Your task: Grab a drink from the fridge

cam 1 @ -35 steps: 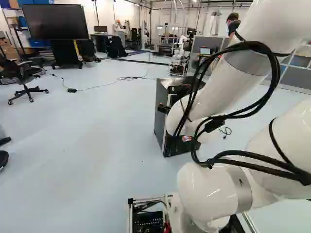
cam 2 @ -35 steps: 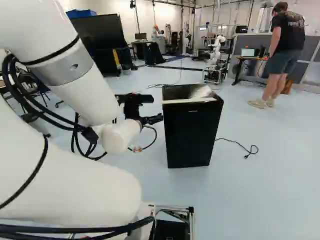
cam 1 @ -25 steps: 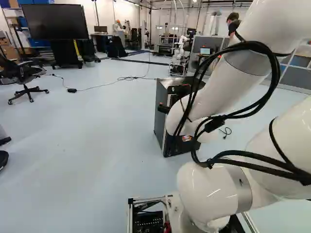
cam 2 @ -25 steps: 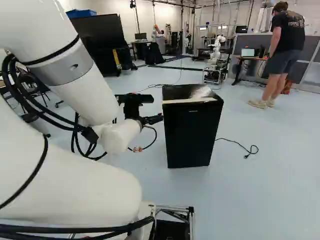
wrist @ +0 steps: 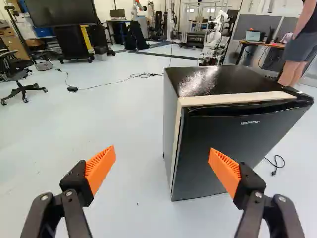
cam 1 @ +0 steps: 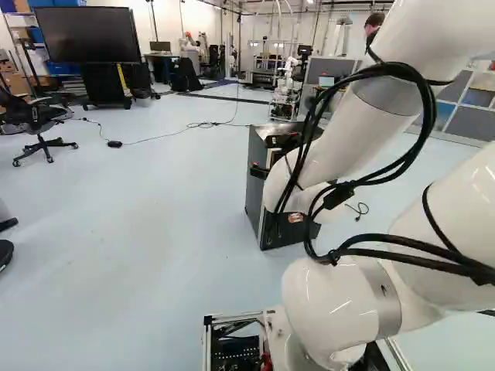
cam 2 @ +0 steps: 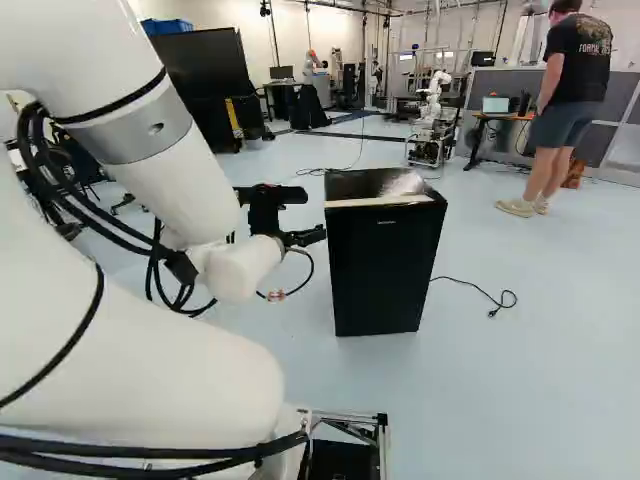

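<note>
Arm (cam 2: 175,175) has been shifted slightly since the earlier frames, its upper links brought a little further toward the middle of both base views, with the gripper (cam 2: 298,239) carried along by a small amount. Base has not been moved; the fridge (wrist: 233,148) is seen at the same spot on the floor (cam 1: 147,232). Fingers are spread wide, seen clearly in the wrist view, orange pads (wrist: 100,168) held well apart and nothing pinched. Fridge is stood upright ahead of the gripper, set off toward one side, so one finger is seen against its dark front and the other against bare floor. Door is shut. Glossy black top is edged at the front by a pale strip (wrist: 237,98), which is continued down the edge beside the door. In the right base view, the fridge is placed right of the gripper. A cord with a plug (cam 2: 493,312) is laid on the floor beside it. Farther back, another robot (cam 2: 432,100) is mounted on a frame, with a desk (cam 2: 505,117) beside it and a laptop (cam 2: 495,104) set on top. At the left of the left base view, a large screen (cam 1: 87,35) is held on a stand, and an office chair (cam 1: 39,127) is parked nearer.
</note>
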Controlling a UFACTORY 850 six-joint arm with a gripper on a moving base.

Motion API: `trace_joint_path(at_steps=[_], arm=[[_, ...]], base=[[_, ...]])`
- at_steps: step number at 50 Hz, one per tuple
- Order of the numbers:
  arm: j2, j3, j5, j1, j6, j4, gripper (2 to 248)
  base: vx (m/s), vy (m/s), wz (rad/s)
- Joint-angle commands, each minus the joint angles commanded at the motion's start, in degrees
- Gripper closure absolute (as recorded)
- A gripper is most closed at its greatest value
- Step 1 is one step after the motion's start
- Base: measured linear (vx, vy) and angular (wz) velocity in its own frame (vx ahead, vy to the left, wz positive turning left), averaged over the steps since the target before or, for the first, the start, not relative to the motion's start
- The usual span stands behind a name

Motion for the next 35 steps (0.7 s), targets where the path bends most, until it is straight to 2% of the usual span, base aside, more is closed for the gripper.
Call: trace_joint_path(at_steps=[12,35], arm=[[-2.2,-1.9,0.0,1.0,0.0,1.1,3],[-6.8,-6.1,0.9,4.0,0.0,5.8,3]], base=[[0.0,0.0,0.0],[0.0,0.0,0.0]])
